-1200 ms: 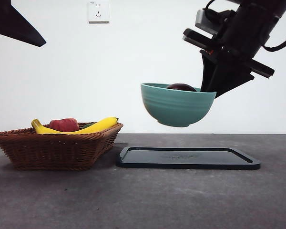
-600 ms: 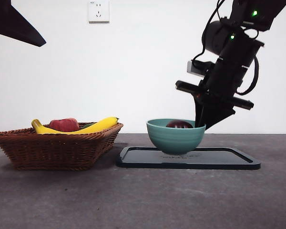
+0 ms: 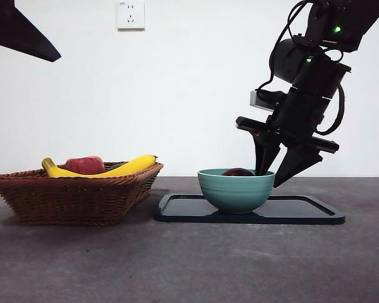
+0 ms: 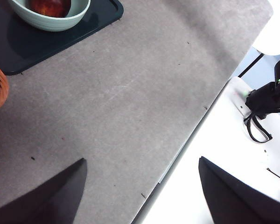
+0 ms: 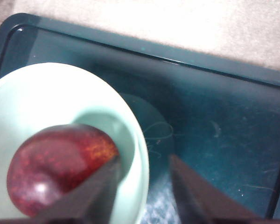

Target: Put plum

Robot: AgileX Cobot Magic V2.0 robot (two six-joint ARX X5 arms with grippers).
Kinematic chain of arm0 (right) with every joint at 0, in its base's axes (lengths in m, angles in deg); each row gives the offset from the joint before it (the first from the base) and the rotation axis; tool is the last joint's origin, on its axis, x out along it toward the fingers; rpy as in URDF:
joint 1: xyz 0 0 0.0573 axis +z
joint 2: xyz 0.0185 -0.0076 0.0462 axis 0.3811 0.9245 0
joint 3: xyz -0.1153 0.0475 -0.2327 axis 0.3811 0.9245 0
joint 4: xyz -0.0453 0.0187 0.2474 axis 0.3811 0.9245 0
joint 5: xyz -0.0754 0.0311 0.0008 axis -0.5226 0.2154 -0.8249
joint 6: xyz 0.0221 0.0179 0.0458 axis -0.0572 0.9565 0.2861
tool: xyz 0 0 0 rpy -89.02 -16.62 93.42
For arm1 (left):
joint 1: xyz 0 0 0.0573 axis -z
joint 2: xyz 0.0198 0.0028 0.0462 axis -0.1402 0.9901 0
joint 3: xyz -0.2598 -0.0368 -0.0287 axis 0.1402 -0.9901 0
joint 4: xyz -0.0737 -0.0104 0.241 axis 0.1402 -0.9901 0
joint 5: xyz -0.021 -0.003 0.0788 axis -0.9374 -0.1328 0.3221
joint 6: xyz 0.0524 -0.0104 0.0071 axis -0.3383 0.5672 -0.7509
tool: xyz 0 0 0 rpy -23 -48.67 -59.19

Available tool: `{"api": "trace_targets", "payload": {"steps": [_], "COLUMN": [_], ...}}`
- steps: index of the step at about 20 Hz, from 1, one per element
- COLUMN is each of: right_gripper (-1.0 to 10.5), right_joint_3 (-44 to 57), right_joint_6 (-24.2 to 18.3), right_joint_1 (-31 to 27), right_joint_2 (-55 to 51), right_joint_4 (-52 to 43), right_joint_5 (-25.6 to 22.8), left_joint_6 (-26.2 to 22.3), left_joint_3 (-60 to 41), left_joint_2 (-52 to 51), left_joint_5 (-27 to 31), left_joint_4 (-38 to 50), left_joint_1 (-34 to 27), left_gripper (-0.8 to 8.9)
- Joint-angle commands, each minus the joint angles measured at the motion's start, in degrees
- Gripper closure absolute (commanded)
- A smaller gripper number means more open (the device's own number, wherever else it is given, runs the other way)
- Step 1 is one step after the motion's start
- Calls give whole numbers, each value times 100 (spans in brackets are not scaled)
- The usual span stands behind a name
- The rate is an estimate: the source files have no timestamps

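The dark maroon plum point(image 3: 238, 172) lies in the teal bowl point(image 3: 235, 189), which stands on the left part of the black tray point(image 3: 303, 211). My right gripper point(image 3: 279, 173) is open, with one jaw inside the bowl's right rim and one outside, no longer clamping it. In the right wrist view the plum point(image 5: 60, 165) fills only part of the bowl point(image 5: 28, 107), and the gripper point(image 5: 143, 161) straddles the rim over the tray point(image 5: 214, 121). My left gripper point(image 4: 141, 161) is open and empty, high over the table. Its view shows the bowl point(image 4: 56, 21) with the plum point(image 4: 49, 6).
A wicker basket point(image 3: 76, 192) stands left of the tray and holds yellow bananas point(image 3: 123, 168) and a red fruit point(image 3: 84, 165). The left arm shows as a black tip point(image 3: 19, 31) at the top left corner. A wall socket point(image 3: 130, 14) is on the white wall behind.
My right gripper came down with the bowl and plum, set the bowl on the tray, and its jaws have spread off the rim.
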Motion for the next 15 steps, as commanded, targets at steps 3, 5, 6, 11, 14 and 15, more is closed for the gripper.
{"api": "trace_targets", "payload": {"steps": [3, 5, 6, 11, 14, 15], "right_gripper": [744, 744, 744, 744, 744, 744], "right_joint_3": [-149, -149, -149, -149, -140, -136], "right_joint_6": [-26, -35, -96, -474, -566, -566], "right_joint_1": [-22, -55, -57, -50, -50, -50], "right_joint_2": [-227, -785, -1119, -2942, -3700, -3910], "right_joint_4": [31, 83, 175, 1370, 2179, 2371], "right_joint_5": [-37, -96, -87, 208, 315, 315], "left_joint_6": [-7, -7, -7, -7, -7, -7], "left_joint_3": [46, 46, 46, 46, 46, 46], "left_joint_2": [33, 33, 33, 33, 33, 33], "left_joint_5": [-31, -31, -31, -28, -31, -28], "left_joint_4": [50, 52, 52, 55, 55, 55], "left_joint_1": [31, 31, 31, 31, 31, 31], "left_gripper": [440, 440, 440, 440, 440, 440]}}
